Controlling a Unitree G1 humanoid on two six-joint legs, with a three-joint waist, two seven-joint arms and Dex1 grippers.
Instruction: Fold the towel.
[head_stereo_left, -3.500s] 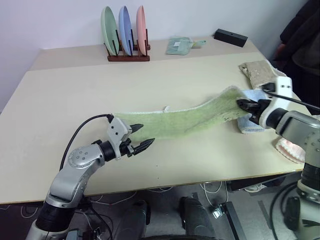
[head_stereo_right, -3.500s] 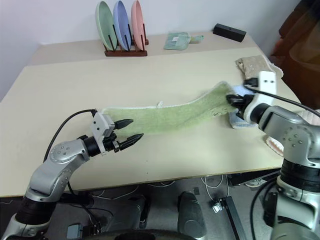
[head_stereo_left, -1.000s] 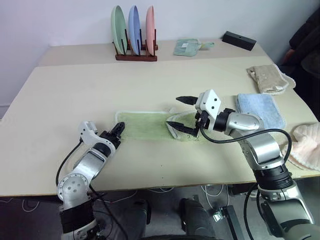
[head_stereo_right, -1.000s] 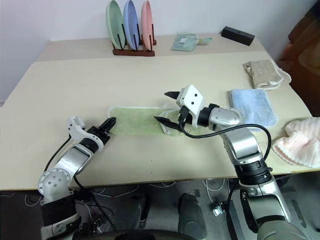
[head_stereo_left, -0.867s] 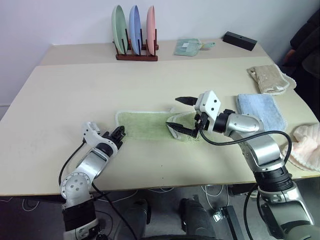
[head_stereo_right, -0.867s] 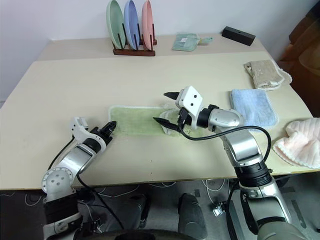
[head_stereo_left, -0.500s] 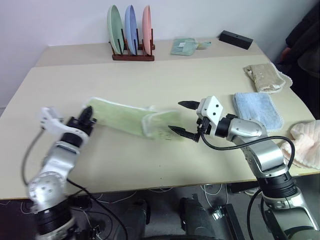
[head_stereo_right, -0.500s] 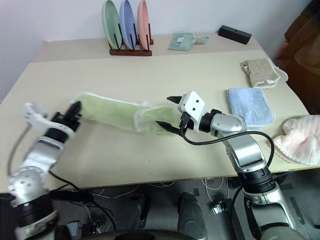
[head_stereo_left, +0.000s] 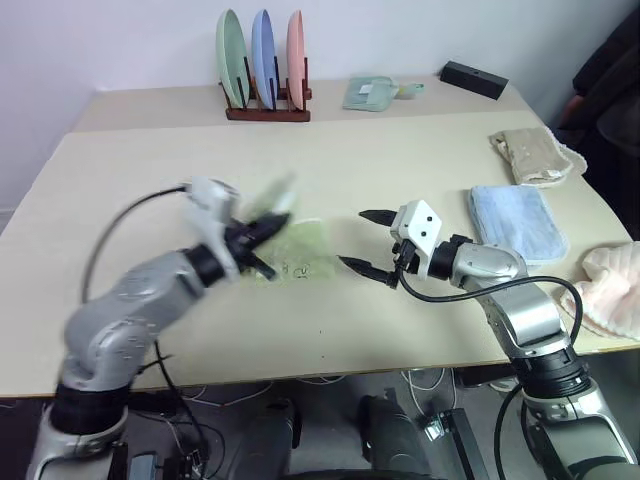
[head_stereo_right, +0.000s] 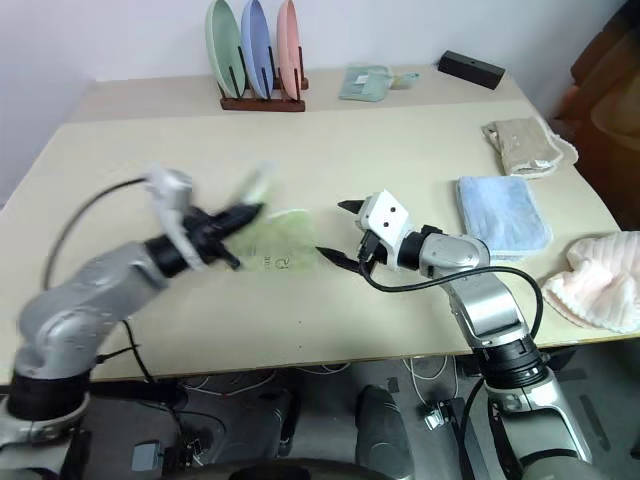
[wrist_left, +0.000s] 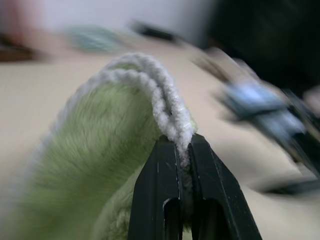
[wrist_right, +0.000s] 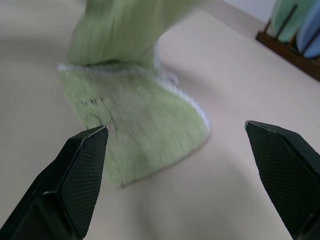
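Light green terry-cloth towel (head_stereo_right: 275, 238) with white stitched edging, lying partly on the beige table (head_stereo_right: 400, 160) near its middle, one end lifted. Left gripper (wrist_left: 182, 150) clamped on the towel's white edge. Right gripper (head_stereo_left: 362, 242), jaws wide apart and empty, just beside the towel.

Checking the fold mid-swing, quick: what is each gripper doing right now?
Left gripper: shut on the white stitched edge of the green towel.
Right gripper: open, holding nothing, pointed at the towel.
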